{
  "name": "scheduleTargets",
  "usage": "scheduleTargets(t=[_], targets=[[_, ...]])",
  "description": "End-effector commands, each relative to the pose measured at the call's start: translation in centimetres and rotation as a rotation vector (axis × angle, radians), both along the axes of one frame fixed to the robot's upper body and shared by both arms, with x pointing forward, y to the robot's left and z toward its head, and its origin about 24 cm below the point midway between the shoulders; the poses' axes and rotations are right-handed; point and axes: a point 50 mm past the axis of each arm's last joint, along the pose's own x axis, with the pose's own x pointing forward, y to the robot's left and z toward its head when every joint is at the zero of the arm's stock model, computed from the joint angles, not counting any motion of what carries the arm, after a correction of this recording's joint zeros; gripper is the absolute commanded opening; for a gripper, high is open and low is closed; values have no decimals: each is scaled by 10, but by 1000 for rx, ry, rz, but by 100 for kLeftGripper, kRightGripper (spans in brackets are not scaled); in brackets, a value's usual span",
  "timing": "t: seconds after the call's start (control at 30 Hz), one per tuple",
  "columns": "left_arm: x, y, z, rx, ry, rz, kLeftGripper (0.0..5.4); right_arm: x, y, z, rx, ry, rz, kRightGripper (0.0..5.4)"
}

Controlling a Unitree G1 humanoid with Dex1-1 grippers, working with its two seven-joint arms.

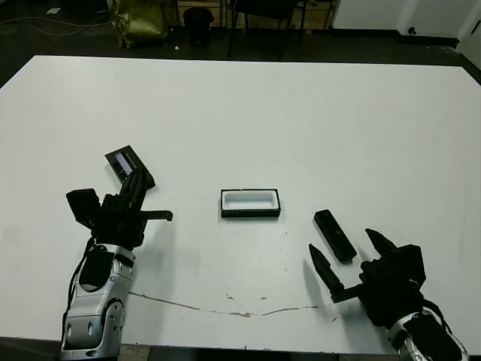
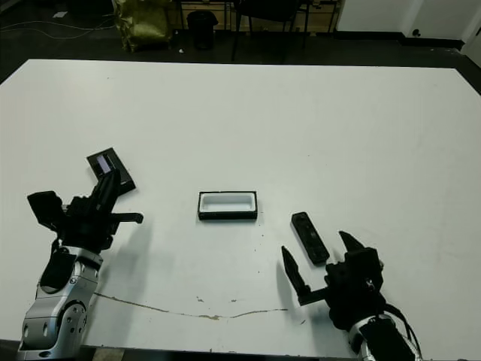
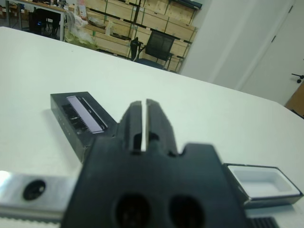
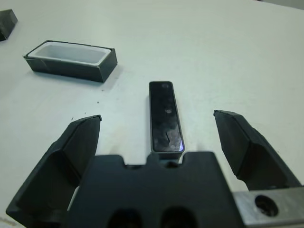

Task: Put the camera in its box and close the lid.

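We find no readable text, label, brand, number or sign in any view. The camera (image 4: 165,116) shows only a plain glossy black face with a bluish-white glint at one end. The lid (image 3: 84,114) carries a greyish window strip with no lettering we can make out, and the box (image 1: 250,203) has bare black walls and a blank white lining. The white table (image 1: 316,120) bears only a faint cracked line near its front edge.

Silver forearms; black pointed jaws
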Motion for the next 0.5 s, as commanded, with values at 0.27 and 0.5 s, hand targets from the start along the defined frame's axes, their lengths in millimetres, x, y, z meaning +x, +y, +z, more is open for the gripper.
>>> scheduleTargets(t=[0.27, 0.5], targets=[[-2, 0, -3, 23, 31, 10, 0, -8, 1, -5, -19, 101, -12, 539], [-1, -1, -2, 16, 22, 2, 0, -8, 3, -5, -46, 122, -3, 539]])
